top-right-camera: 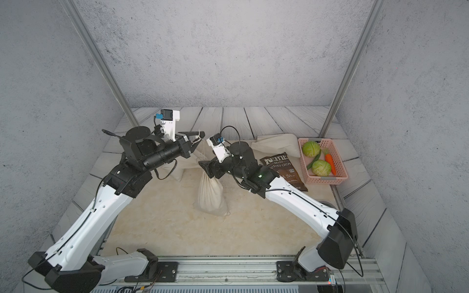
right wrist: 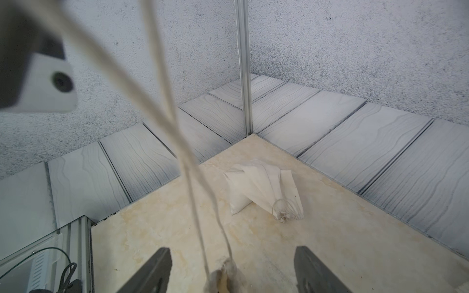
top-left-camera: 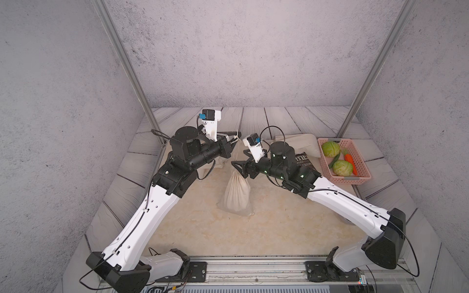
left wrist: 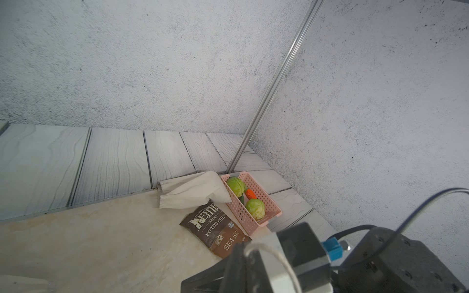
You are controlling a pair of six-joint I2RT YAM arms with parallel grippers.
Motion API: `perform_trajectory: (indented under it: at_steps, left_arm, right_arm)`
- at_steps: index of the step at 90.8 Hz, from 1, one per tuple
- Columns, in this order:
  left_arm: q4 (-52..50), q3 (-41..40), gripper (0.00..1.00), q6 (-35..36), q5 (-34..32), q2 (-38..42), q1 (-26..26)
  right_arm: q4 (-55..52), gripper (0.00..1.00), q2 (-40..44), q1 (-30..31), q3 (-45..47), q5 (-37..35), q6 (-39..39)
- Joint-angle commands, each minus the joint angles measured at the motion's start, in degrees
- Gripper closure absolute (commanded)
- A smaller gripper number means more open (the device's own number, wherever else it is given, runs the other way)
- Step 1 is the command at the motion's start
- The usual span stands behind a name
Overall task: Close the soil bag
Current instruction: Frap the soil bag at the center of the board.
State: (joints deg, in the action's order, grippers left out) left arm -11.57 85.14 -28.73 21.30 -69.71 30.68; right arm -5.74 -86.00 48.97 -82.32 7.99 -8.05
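Soil bag (top-left-camera: 238, 192) neck partly hidden behind wide right hand (top-left-camera: 238, 169), left hand (top-left-camera: 234, 135) pinching drawstring (top-left-camera: 236, 151)

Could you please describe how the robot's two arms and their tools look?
The left arm and right arm have white shells, black joints and thin black cables. The left tool and right tool are black, each with a white camera mount and blue plug.
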Motion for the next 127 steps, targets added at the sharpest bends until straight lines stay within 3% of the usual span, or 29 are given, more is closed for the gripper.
perform_trajectory:
  at_steps: [1,11,22,30,39,54,72,90,103,116,127]
  left_arm:
    - [3.75,1.29,1.0,-0.14,-1.0,2.24,0.35]
    - [3.82,1.51,1.0,-0.39,-2.36,3.15,0.35]
    - [2.16,2.31,1.0,-0.22,-7.04,5.1,0.27]
    - [-0.99,3.83,1.0,1.09,-12.09,6.85,-0.1]
    - [-4.47,5.21,1.0,2.87,-17.8,8.48,-2.0]
    - [-7.8,7.62,1.0,2.36,-19.05,9.46,-10.06]
    - [-10.38,8.65,1.0,4.94,-21.96,9.53,-12.16]
    - [-10.54,0.3,1.0,4.8,-24.59,12.22,-13.01]
    - [-9.22,-12.56,1.0,4.03,-23.56,13.58,-13.01]
    - [-9.31,-21.19,1.0,1.59,-26.0,17.78,-13.5]
    - [-13.72,-18.11,1.0,2.19,-26.17,18.91,-17.58]
  right_arm:
    - [-0.19,0.3,-1.52,0.95,-3.45,-2.83,-1.68]
    - [-4.63,0.49,-4.37,1.21,-6.01,-10.21,-2.71]
    - [-7.42,0.71,-6.4,1.04,-3.76,-26.44,-3.38]
    - [-9.31,0.78,-7.14,-0.12,-0.61,-38.64,-2.59]
    - [-11.92,0.81,-6.87,-3.6,2.89,-43.99,-1.11]
    - [-15.38,0.81,-4.27,-11.0,5.88,-42.85,5.02]
    - [-18.27,0.81,-0.85,-13.54,1.61,-40.77,13.22]
    - [-18.66,0.85,-2.26,-16.93,4.25,-36.22,11.58]
    - [-17.24,0.9,-1.74,-17.03,7.46,-30.93,11.33]
    - [-14.38,0.85,-1.83,-17.81,11.31,-35.32,11.52]
    - [-19.07,0.85,-4.55,-18.61,8.6,-41.34,12.87]
